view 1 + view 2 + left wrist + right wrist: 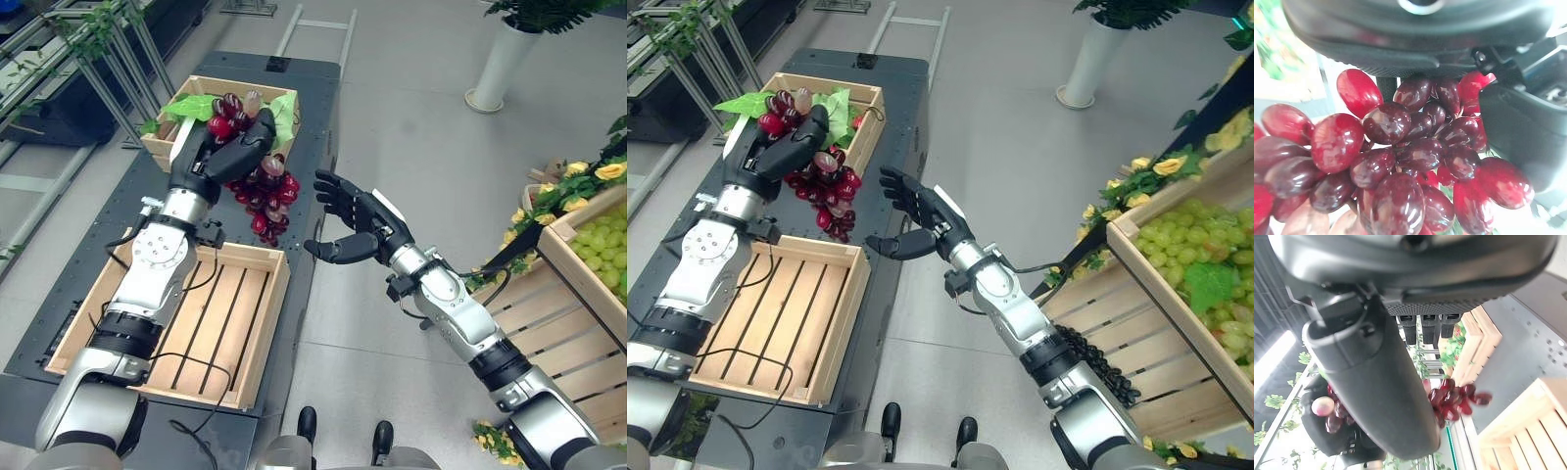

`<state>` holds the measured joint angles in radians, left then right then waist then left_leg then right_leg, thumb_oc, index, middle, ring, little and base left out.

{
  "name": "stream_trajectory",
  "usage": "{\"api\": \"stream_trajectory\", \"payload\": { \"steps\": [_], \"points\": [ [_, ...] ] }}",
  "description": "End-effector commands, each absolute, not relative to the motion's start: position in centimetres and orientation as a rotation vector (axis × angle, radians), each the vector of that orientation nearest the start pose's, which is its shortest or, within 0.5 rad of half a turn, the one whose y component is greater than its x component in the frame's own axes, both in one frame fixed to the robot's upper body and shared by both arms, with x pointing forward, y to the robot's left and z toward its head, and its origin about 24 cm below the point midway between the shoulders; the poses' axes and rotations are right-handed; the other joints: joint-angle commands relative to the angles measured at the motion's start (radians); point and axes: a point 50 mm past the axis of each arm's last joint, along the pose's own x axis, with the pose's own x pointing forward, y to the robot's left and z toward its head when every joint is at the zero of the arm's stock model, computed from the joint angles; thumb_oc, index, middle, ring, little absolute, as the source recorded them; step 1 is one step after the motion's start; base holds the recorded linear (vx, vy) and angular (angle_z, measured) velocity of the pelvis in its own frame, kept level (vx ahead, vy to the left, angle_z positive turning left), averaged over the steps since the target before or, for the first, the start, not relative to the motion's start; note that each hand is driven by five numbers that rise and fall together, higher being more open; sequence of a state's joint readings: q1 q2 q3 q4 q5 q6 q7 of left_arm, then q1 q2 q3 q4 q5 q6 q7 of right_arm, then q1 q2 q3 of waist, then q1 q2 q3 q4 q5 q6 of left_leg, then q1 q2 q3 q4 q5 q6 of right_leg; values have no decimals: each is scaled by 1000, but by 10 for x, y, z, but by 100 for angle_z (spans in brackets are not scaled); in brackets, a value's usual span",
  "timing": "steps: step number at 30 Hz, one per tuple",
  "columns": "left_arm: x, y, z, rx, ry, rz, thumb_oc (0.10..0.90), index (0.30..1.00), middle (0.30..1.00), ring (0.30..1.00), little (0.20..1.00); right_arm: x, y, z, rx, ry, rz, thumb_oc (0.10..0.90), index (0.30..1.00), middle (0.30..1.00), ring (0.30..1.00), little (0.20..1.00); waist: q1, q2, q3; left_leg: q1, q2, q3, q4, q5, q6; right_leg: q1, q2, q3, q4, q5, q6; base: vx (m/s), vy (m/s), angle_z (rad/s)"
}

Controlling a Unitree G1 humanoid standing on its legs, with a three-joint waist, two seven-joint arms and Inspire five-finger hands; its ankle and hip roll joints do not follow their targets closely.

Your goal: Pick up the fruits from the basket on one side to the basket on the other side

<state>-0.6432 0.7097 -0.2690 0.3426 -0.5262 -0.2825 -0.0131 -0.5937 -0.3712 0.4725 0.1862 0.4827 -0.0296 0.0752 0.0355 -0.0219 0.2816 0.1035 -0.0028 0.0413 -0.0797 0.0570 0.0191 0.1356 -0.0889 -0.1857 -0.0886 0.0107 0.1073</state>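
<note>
My left hand (230,147) is curled round the dark red grape bunch (265,196), hanging long-axis down just left of my spread, empty right hand (355,223).

Arm shells: silver-grey, rounded segments, on both arms.
Arm joints: black ribbed bands between segments; round silver cap with small dark screw holes on the left forearm.
Left hand (235,147): matt black casing, black fingers, white panel on its back.
Right hand (355,221): matt black casing, segmented black fingers, white panel along the back near the wrist.
Palm surface: finely dotted black texture, visible in the wrist views.
Wrist collars: bright metal rings with small black fittings.
</note>
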Motion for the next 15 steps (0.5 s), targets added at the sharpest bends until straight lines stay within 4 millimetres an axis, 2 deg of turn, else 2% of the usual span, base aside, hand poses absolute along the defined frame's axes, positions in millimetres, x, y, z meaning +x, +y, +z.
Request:
{"api": "stream_trajectory", "payload": {
  "steps": [1,5,8,10,15],
  "points": [
    [354,188,259,130,-714,-220,400,300,300,300,300,336,-77,170,37,-324,574,800,900,900,900,900,-11,59,-239,11,-52,-26,-8,-110,-27,0,52,-4,6,-47,-53,-6,2,-20],
    [358,166,263,127,-716,-291,400,300,300,300,300,342,-71,174,24,-279,606,800,900,900,900,900,-23,56,-246,20,-48,-12,-8,-115,-29,7,54,0,2,-45,-54,-11,-9,-12],
    [360,156,263,125,-712,-327,400,300,300,300,300,345,-69,179,41,-270,612,800,900,900,900,900,-29,53,-247,23,-46,-4,-8,-117,-30,7,56,5,1,-44,-55,-18,-13,-9],
    [360,148,262,93,-710,-370,400,300,300,300,300,346,-62,183,204,-223,685,800,900,900,900,900,-35,53,-247,28,-43,7,-8,-119,-32,7,57,11,1,-42,-55,-24,-2,-6],
    [361,126,262,8,-711,-457,400,300,300,300,300,353,-53,186,280,-206,681,800,900,900,900,900,-40,52,-253,32,-38,20,-8,-122,-35,7,56,13,1,-39,-54,-17,-11,-10]
  ]
}}
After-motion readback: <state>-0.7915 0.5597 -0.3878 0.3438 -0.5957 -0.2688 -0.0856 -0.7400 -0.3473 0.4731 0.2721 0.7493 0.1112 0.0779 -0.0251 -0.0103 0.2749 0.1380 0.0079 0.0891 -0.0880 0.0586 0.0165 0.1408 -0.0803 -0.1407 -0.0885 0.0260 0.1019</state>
